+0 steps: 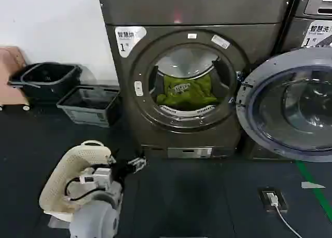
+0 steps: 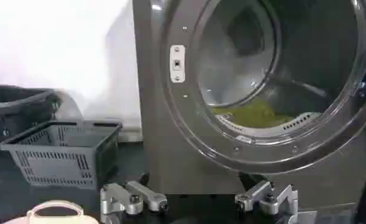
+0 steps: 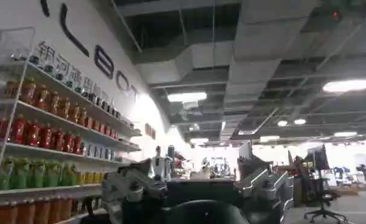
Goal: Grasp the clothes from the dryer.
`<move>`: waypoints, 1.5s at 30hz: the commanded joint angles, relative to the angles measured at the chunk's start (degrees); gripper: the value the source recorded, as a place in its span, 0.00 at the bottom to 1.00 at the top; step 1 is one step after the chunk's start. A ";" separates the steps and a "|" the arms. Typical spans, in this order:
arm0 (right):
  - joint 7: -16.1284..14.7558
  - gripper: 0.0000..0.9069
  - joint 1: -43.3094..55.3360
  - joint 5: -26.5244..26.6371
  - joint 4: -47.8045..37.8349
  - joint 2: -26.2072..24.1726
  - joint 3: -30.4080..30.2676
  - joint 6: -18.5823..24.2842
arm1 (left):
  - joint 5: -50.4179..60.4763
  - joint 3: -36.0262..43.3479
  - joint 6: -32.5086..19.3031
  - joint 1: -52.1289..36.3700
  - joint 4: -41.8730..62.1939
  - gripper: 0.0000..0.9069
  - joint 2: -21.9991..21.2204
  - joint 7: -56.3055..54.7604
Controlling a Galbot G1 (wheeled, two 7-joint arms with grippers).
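While the dryer door hangs swung fully out to the right, the round porthole is unobstructed and the dark floor in front of it is bare up to the machine's base. Clothes lie as an olive-green heap on the bottom of the steel drum, pale patch facing out, sitting just behind the porthole's lower lip. My left gripper is low, in front of the dryer's bottom-left corner, fingers spread apart and holding nothing; clothes are above and beyond it, well apart. White mesh basket sits beside my left arm, grey crate left of the dryer. My right gripper points away at shelves of bottles, jaws apart, holding nothing.
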 commanded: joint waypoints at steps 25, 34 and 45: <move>4.16 1.00 -0.20 -0.88 -0.75 0.56 -1.27 1.85 | 0.87 1.09 2.80 0.45 0.45 1.00 -0.10 0.07; 4.79 1.00 -0.14 -0.76 -1.26 0.74 -0.93 1.88 | 1.15 1.06 2.80 0.37 0.59 1.00 -0.27 0.08; 5.16 1.00 -0.13 -0.73 -1.25 1.01 -1.17 1.98 | 1.72 1.31 2.80 0.41 0.64 1.00 -0.43 0.25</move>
